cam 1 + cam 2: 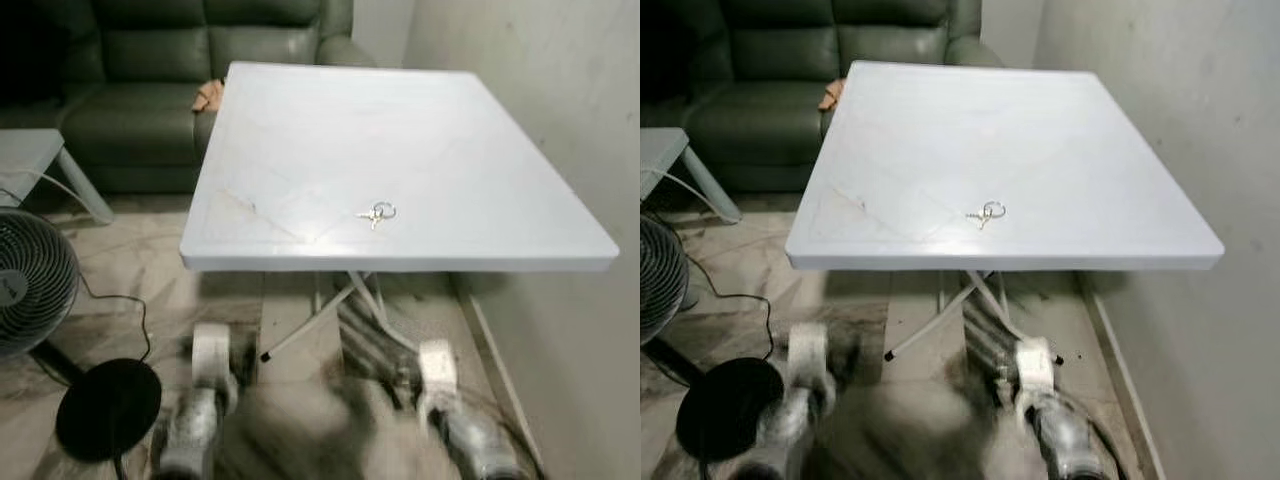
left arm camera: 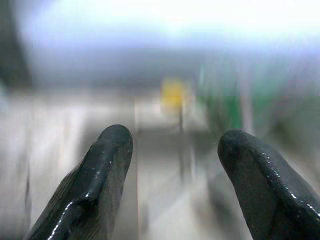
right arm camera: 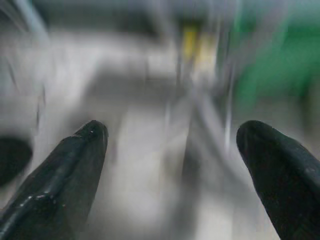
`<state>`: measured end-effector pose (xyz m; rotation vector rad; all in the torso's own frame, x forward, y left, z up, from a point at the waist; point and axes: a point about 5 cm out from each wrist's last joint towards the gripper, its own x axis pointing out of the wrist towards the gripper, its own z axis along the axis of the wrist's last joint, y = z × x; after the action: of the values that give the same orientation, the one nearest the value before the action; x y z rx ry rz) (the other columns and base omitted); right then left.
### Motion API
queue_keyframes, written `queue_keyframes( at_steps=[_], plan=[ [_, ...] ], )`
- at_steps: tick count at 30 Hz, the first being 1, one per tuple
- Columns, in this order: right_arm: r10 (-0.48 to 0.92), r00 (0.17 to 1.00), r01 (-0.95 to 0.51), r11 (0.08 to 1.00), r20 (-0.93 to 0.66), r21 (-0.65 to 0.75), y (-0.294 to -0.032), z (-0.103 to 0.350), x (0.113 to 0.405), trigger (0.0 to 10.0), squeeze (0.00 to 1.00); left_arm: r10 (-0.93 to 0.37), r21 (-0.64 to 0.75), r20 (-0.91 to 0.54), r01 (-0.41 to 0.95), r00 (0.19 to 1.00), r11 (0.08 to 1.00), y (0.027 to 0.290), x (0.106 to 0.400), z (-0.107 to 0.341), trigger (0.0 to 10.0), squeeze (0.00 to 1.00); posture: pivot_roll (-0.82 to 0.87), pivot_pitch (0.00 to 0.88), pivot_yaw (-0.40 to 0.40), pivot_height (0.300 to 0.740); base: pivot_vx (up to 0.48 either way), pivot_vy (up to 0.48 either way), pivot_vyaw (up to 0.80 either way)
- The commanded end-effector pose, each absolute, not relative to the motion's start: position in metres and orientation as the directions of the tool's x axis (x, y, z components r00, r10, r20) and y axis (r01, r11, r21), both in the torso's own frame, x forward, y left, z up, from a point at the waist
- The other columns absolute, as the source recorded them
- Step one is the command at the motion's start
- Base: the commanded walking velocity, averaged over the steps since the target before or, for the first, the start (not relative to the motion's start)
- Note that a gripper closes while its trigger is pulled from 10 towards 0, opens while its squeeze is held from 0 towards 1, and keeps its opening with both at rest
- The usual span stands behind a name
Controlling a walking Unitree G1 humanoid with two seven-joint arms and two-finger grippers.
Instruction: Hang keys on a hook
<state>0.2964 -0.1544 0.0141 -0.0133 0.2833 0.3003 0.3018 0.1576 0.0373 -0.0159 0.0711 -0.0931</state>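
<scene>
So we've got the keys (image 1: 377, 213) lying loose near the front edge of the white table (image 1: 300, 130), easy to reach, while our left gripper (image 2: 172, 150) and right gripper (image 3: 170, 145) hang low with fingers spread, holding nothing yet.

Soft, even indoor light falls on the white table (image 1: 400, 150), which shows a faint sheen and throws a dim shadow on the floor beneath. The sofa (image 1: 150, 80) behind sits in gloom. Both arms smear with motion blur low down, and the wrist views are blurred beyond their dark fingers (image 2: 100, 175).
</scene>
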Motion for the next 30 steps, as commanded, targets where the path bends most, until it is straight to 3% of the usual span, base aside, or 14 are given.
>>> queue_keyframes(
  at_steps=[1, 3, 16, 21, 30],
  plan=[
    [0.305, 0.918, -0.301, 0.952, -0.253, 0.055, -0.154, 0.012, 0.291, 10.0, 1.00, -0.084, -0.029, -0.052, 0.083, 0.995, 0.996, 0.163, 0.296, 0.036, 10.0, 0.00, -0.10, 0.055, -0.020, 0.740, 0.000, 0.000, 0.00],
    [0.341, 0.932, -0.336, 0.940, -0.126, 0.059, -0.148, 0.034, 0.303, 10.0, 1.00, -0.055, -0.047, 0.075, 0.058, 0.996, 0.997, 0.170, 0.303, 0.061, 10.0, 0.00, -0.10, 0.060, -0.021, 0.740, 0.000, 0.000, 0.00],
    [0.438, 0.886, -0.450, 0.891, 0.151, 0.056, -0.129, 0.086, 0.314, 10.0, 1.00, -0.004, -0.062, 0.258, 0.021, 0.966, 0.998, 0.178, 0.297, 0.117, 10.0, 0.00, -0.10, 0.078, -0.030, 0.740, 0.000, 0.000, 0.00],
    [0.441, 0.883, -0.454, 0.889, 0.158, 0.057, -0.129, 0.089, 0.312, 10.0, 1.00, -0.008, -0.051, 0.256, 0.022, 0.967, 0.998, 0.177, 0.293, 0.122, 10.0, 0.00, -0.10, 0.078, -0.030, 0.740, 0.000, 0.000, 0.00],
    [0.410, 0.893, -0.421, 0.906, 0.187, 0.027, -0.135, 0.104, 0.295, 10.0, 1.00, 0.088, -0.070, 0.139, -0.079, 0.986, 0.994, 0.190, 0.260, 0.118, 10.0, 0.00, -0.09, 0.092, -0.038, 0.740, 0.000, 0.000, 0.00]
  ],
)
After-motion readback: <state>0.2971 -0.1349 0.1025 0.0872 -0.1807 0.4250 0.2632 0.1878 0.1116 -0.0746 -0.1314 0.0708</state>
